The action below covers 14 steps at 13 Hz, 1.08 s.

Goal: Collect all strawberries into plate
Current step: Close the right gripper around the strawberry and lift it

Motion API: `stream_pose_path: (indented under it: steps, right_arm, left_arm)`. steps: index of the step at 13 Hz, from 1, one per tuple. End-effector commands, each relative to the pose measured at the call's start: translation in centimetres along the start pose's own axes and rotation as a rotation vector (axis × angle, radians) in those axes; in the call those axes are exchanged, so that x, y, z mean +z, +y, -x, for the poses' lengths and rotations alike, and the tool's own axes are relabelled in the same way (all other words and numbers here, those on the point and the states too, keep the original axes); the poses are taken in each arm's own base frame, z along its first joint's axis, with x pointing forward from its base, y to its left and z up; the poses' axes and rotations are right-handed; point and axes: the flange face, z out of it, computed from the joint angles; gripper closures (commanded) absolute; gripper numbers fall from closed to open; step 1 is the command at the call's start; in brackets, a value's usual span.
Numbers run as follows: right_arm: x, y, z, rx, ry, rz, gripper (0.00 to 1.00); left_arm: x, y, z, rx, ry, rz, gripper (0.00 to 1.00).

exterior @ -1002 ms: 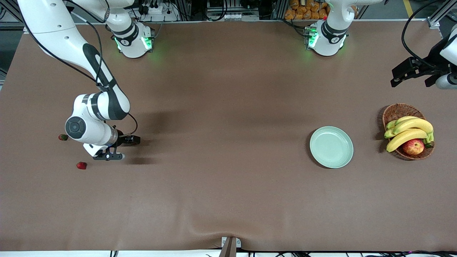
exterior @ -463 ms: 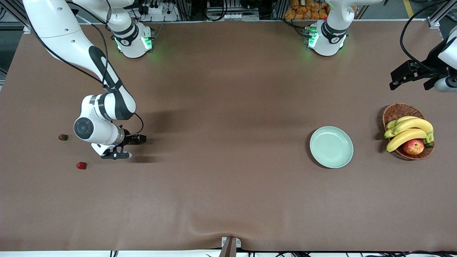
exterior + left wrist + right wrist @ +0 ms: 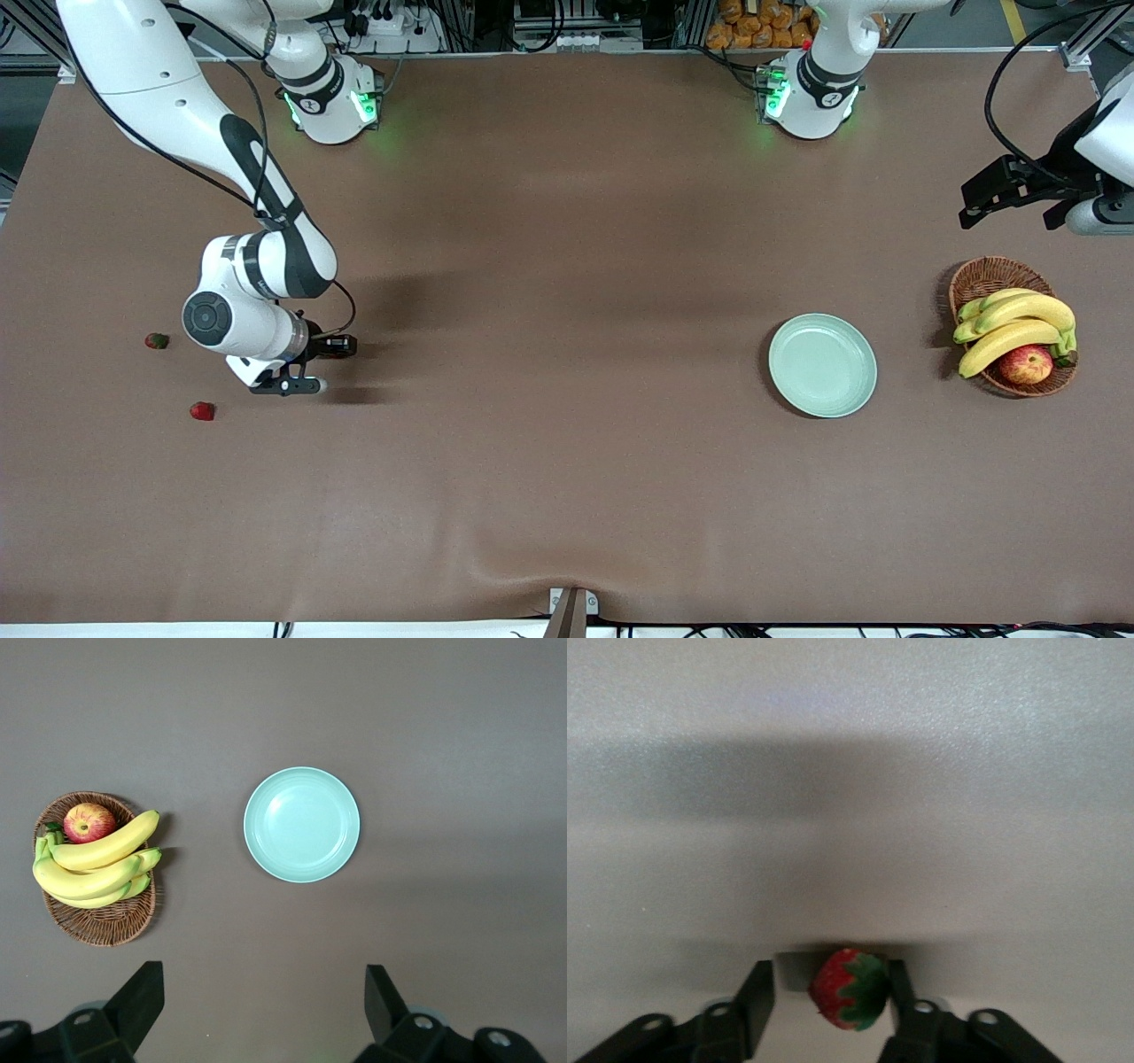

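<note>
Right end effector (image 3: 833, 992) sits low at the right arm's end of the worktop (image 3: 549, 461), its fingers (image 3: 757, 997) drawn in around a red strawberry (image 3: 846, 988) with a green cap; one finger looks pressed to the berry while a sliver of gap shows at the other, so the grip is not made yet. Two more strawberries lie on the worktop close by: a darker one (image 3: 157, 340) and a brighter red one (image 3: 202, 410), the latter nearer the front camera. The mint-green plate (image 3: 822, 365) stands bare, well apart toward the left arm's end, beside a wicker basket (image 3: 983, 279) holding bananas (image 3: 1014, 323) and an apple (image 3: 1025, 364).

Left end effector (image 3: 261, 1010) waits, spread wide, above the worktop near the plate and basket.

Doing this step well likely means squeezing gently, since the berry is small and round and could squirt out, then lifting straight up before the long carry to the plate.
</note>
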Motion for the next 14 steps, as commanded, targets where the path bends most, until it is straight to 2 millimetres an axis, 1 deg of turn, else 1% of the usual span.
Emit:
stream_pose_path:
  steps: [1, 2, 3, 4, 6, 7, 8, 9, 10, 11, 12, 14]
  right_arm:
    - [-0.3, 0.2, 0.1, 0.02, 0.013, -0.009, 1.0]
    - [-0.6, 0.2, 0.2, 0.02, 0.014, -0.009, 1.0]
    - [-1.3, 0.1, 0.0, 0.017, 0.02, -0.011, 1.0]
    - [-2.4, 0.3, -0.2, 0.012, 0.039, -0.012, 1.0]
    - [-6.1, 0.2, -1.2, 0.005, 0.041, -0.018, 1.0]
    - [-7.9, -0.1, -1.8, -0.001, 0.021, -0.021, 1.0]
    - [-9.9, -0.4, -2.6, -0.006, 0.012, -0.024, 1.0]
    - [-11.8, -1.1, -3.4, -0.02, 0.021, -0.027, 1.0]
    - [-13.4, -1.7, -4.0, -0.057, 0.034, -0.029, 1.0]
    - [-14.5, -2.4, -4.5, -0.12, 0.055, -0.031, 1.0]
    - [-15.1, -3.1, -4.8, -0.174, 0.071, -0.039, 1.0]
    - [-16.5, -5.4, -5.1, -0.269, 0.105, -0.08, 1.0]
  left_arm:
    - [-0.4, 0.1, -0.1, -0.005, 0.012, 0.008, 0.0]
    - [-0.4, 0.1, -0.1, -0.004, 0.012, 0.007, 0.0]
    - [-0.4, 0.1, -0.1, -0.005, 0.011, 0.007, 0.0]
    - [-0.4, 0.1, -0.1, -0.005, 0.011, 0.007, 0.0]
    - [-0.2, 0.1, -0.1, -0.005, 0.008, 0.007, 0.0]
    - [-0.1, 0.4, -0.2, -0.001, 0.006, 0.01, 0.0]
    - [0.5, 0.8, -0.5, 0.0, -0.006, 0.029, 0.0]
    - [0.8, 1.0, -0.8, -0.018, -0.006, 0.052, 0.0]
    - [1.5, 1.8, -1.4, -0.045, -0.006, 0.072, 0.0]
    - [1.9, 3.1, -1.8, -0.069, 0.001, 0.077, 0.0]
    - [2.6, 4.6, -2.2, -0.099, 0.0, 0.08, 0.0]
    - [3.8, 8.6, -2.5, -0.149, -0.007, 0.082, 0.0]
